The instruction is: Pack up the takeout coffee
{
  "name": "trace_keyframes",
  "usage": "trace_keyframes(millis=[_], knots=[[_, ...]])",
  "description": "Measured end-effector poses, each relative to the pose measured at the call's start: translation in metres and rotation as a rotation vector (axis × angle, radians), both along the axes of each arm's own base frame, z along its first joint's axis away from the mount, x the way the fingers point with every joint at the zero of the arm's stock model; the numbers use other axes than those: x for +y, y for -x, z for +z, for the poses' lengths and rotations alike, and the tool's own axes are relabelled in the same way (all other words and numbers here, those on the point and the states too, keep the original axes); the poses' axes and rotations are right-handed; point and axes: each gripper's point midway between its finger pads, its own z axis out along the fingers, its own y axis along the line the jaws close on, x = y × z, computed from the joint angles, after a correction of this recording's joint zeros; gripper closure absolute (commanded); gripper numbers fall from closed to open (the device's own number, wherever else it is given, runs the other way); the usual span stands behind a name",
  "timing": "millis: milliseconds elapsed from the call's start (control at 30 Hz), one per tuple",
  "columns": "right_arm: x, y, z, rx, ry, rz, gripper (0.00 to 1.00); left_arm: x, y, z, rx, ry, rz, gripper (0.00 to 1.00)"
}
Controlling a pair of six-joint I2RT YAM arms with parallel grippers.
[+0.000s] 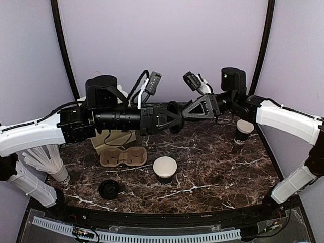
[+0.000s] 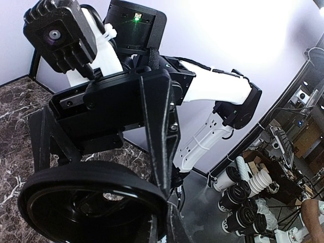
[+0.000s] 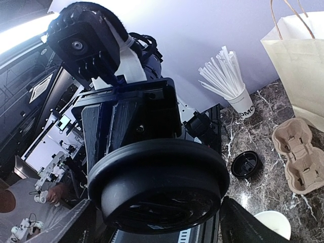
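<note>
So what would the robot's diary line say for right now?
black lid: mid-air | left tool: at lid | right tool: at lid | who grips: unclear | open cup: lidless, on table

- White straw cup (image 3: 238, 101), at two o'clock in the right wrist view: dark letters near its base read "OMO", the start cut off.
- Black paper cup (image 1: 244, 130), at three o'clock on the counter: white print, too small to read.

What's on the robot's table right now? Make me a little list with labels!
black lid: in the air between both hands; unclear which grips it
left hand: raised, at the lid
right hand: raised, at the lid's other side
open cup: upright, middle of table
second cup: upright, far right
loose lid: flat, near left
cup carrier: empty, beside open cup
</note>
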Motion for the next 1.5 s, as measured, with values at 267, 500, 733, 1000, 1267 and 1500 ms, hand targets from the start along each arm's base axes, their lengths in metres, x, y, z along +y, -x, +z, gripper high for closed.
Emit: trace_keyframes(millis=[267, 500, 733, 1000, 1267, 1500], knots=[[0.001, 0.0, -0.003, 0.007, 0.002, 0.004, 0.26, 0.0, -0.002, -0.003, -0.009, -0.011, 0.011, 0.7], [0.001, -0.004, -0.016, -0.007, 0.032, -0.018, 0.27, 0.007, -0.007, -0.022, 0.024, -0.094, 0.057, 0.49], [-0.002, -0.028, -0.036, -0.128, 0.127, -0.145, 0.27, 0.043, -0.004, -0.033, 0.063, -0.193, 0.139, 0.44], [-0.02, -0.049, -0.072, -0.354, 0.314, -0.291, 0.25, 0.101, -0.034, -0.114, 0.176, -0.546, 0.465, 0.45], [-0.044, -0.057, -0.075, -0.546, 0.417, -0.377, 0.25, 0.123, -0.023, -0.243, 0.233, -0.965, 0.425, 0.47], [-0.056, -0.058, -0.092, -0.592, 0.488, -0.391, 0.24, 0.121, -0.009, -0.271, 0.203, -0.98, 0.326, 0.46]])
